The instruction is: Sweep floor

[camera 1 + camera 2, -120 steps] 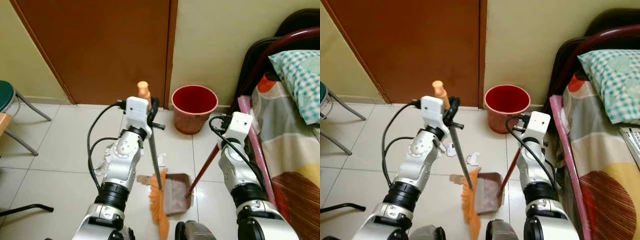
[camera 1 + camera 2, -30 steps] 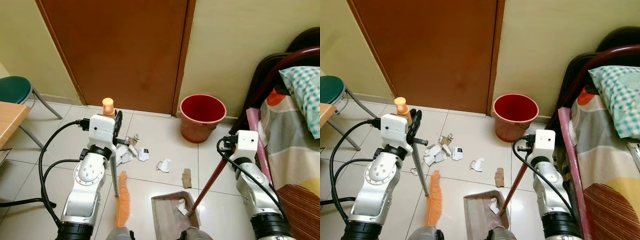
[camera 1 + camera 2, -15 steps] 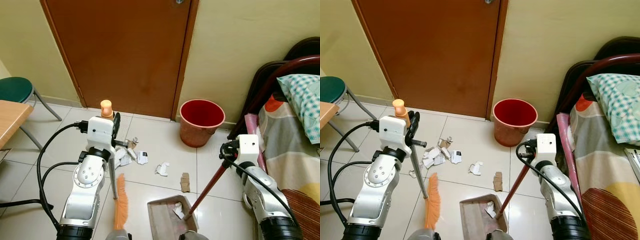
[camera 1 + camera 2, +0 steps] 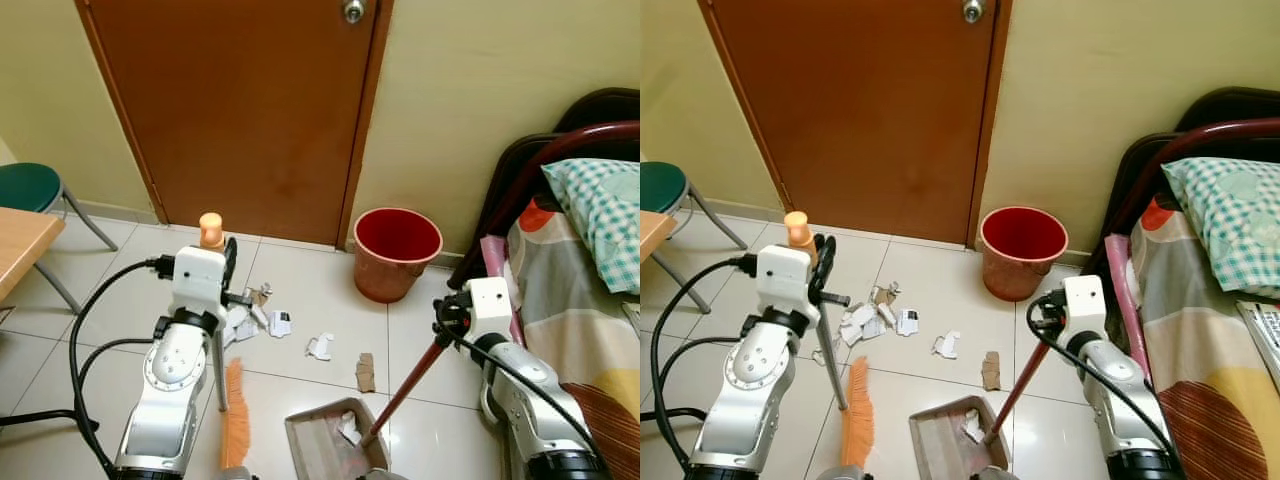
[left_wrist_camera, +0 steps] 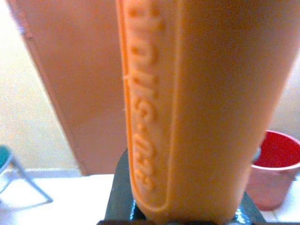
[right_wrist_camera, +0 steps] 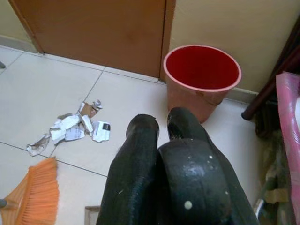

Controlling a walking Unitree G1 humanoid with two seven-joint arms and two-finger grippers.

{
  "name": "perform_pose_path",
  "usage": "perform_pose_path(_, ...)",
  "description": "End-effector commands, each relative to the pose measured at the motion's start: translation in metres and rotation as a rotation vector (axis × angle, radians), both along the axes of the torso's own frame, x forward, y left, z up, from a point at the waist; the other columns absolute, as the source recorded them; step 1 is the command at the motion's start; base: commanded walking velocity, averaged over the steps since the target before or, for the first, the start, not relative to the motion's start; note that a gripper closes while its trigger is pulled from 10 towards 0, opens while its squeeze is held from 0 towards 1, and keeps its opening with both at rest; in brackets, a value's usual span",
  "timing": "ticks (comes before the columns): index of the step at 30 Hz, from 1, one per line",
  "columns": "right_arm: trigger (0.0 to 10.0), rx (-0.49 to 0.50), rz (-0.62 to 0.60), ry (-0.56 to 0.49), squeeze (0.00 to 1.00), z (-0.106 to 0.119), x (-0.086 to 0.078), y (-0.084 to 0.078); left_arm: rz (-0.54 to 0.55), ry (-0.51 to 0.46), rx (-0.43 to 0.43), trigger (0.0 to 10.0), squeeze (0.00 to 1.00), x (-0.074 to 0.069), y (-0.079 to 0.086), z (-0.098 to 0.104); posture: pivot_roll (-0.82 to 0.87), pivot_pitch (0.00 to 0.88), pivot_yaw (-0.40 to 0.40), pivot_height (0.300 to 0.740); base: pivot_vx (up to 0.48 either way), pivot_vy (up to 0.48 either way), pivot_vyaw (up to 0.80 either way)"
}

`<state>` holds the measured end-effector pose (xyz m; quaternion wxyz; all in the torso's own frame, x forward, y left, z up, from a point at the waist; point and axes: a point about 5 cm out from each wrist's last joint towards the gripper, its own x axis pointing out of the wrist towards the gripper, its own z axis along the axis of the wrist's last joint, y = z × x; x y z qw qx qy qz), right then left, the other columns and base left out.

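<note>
Clamped shut with the left gripper (image 4: 230, 268) around the broom (image 4: 218, 360), just below its orange grip (image 5: 187, 117); shaft near upright, bristles down on the tile. Closed likewise with the right gripper (image 4: 441, 326) at the top of the red handle of the dustpan (image 4: 335, 438), black fingers (image 6: 140, 154) pressed together in the right wrist view. Pan flat on the floor close in front, mouth toward the litter, one white scrap already inside.

Further out: the main heap of paper scraps (image 4: 252, 312) just beyond the bristles, toward the door (image 4: 240, 110). A white crumple (image 4: 320, 347) and a cardboard piece (image 4: 366, 372) lying apart from it, between heap and pan. Red bin (image 4: 397, 250) beyond, near the wall. Bed frame (image 4: 500, 200) close on the right. Black cable (image 4: 85, 330) looping beside the left arm.

Likely trouble, judging from this layout:

- Reaching too short with the bristles, and so skimming the near edge of the heap and leaving the pieces nearest the door.
- Stroking too hard, and so flicking light paper past the pan's mouth, toward the bin or under the bed.
- Shoving the pan with the bristles: held only by a long slanting handle, so apt to slide or tip its lip up, letting scraps slip underneath.
- Twisting of the round shaft inside a two-finger grip, turning the bristles edge-on.
- Catching the cable on the shaft during a wide swing.
- Striking the bed frame with the red handle while repositioning the pan.
</note>
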<state>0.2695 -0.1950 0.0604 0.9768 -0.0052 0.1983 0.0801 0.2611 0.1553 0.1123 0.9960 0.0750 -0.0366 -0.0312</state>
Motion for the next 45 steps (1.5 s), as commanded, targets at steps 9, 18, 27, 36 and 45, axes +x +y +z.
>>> perform_pose_path(9,10.0,0.061,0.006,-0.048,0.0,0.012,-0.002,0.003,-0.017,0.066,-0.034,10.0,0.0,-0.001,-0.008,-0.013,0.0,0.019,-0.043,0.74,0.0,0.0,0.0)
perform_pose_path(18,10.0,0.11,-0.183,-0.18,0.0,0.029,0.017,-0.001,-0.004,0.038,-0.058,10.0,0.0,0.002,-0.006,-0.008,0.01,0.005,-0.029,0.74,0.0,0.0,0.0)
perform_pose_path(27,10.0,0.117,-0.35,-0.303,0.0,0.05,0.033,-0.011,-0.032,0.015,-0.081,10.0,0.0,0.011,-0.011,-0.005,-0.03,0.0,-0.02,0.74,0.0,0.0,0.0)
perform_pose_path(36,10.0,0.077,-0.362,-0.316,0.0,0.047,0.029,-0.016,-0.05,0.01,-0.101,10.0,0.0,0.011,-0.011,-0.005,-0.03,0.0,-0.029,0.74,0.187,0.0,-0.42)
perform_pose_path(45,10.0,0.05,-0.381,-0.304,0.0,0.037,0.017,-0.021,-0.042,0.017,-0.103,10.0,0.0,0.007,-0.007,-0.007,-0.02,0.008,-0.026,0.74,0.242,0.0,-0.13)
